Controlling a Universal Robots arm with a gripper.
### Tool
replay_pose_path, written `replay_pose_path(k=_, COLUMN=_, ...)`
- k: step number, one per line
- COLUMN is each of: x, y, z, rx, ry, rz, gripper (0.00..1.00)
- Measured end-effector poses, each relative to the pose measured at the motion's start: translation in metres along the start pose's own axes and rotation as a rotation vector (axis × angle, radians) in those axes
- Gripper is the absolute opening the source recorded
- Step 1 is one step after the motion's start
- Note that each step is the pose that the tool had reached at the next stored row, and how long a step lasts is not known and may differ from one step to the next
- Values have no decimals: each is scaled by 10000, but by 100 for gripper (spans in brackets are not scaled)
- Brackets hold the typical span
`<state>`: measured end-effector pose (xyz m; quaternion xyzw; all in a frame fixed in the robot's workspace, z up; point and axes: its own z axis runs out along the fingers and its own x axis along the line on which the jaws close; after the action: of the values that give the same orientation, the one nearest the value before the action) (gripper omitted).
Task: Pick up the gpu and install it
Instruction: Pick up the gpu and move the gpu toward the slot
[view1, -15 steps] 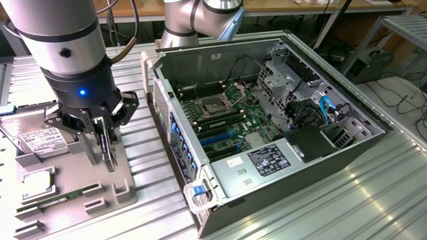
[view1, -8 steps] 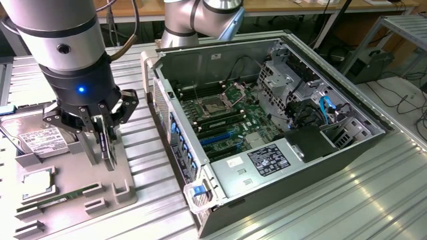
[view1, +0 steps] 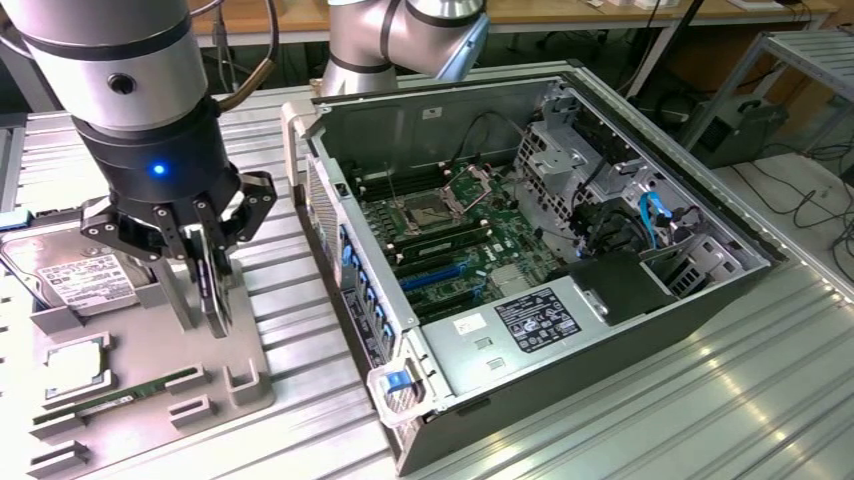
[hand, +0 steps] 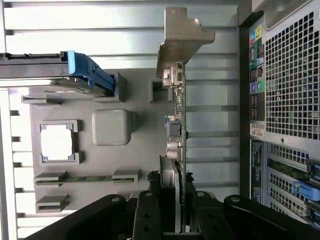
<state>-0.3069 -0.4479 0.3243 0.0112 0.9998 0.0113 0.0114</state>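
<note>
The gpu (view1: 215, 292) is held on edge in my gripper above the grey holder tray (view1: 247, 385), at the exterior view's left. Its narrow edge shows there. In the wrist view the gpu (hand: 180, 125) is edge-on, a thin green board with its silver bracket (hand: 180, 40) at the far end. My gripper (view1: 207, 250) comes straight down over the card, with one black finger on each face. The gripper (hand: 172, 212) is shut on the gpu. The card's lower edge is clear of the tray.
The open computer case (view1: 747, 262) lies on its side at the exterior view's right, its motherboard (view1: 447, 225) exposed. On the tray are a hard drive (view1: 78, 275), a CPU (view1: 74, 365) and a RAM stick (view1: 127, 395). The ribbed metal table (view1: 641, 420) surrounds them.
</note>
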Motion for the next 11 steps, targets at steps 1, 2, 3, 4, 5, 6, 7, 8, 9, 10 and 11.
replay_pose_path(k=1, x=0, y=0, z=-6, rx=0, ry=-1, rz=0, gripper=28)
replay_pose_path(k=2, x=0, y=0, z=-10, rx=-1, ry=-1, rz=0, gripper=28)
replay_pose_path(k=3, x=0, y=0, z=-13, rx=-1, ry=-2, rz=0, gripper=28)
replay_pose_path(k=4, x=0, y=0, z=-17, rx=-1, ry=-1, rz=0, gripper=28)
replay_pose_path(k=5, x=-1, y=0, z=-23, rx=1, ry=0, rz=0, gripper=28)
replay_pose_path(k=6, x=-1, y=1, z=-29, rx=2, ry=1, rz=0, gripper=28)
replay_pose_path(k=7, x=-1, y=1, z=-36, rx=1, ry=1, rz=0, gripper=28)
replay_pose_path(k=8, x=-1, y=1, z=-44, rx=0, ry=0, rz=0, gripper=28)
replay_pose_path(k=9, x=-1, y=1, z=-55, rx=1, ry=1, rz=0, gripper=28)
replay_pose_path(k=10, x=-2, y=1, z=-63, rx=0, ry=0, rz=0, gripper=28)
replay_pose_path(k=11, x=-2, y=2, z=-71, rx=0, ry=0, rz=0, gripper=28)
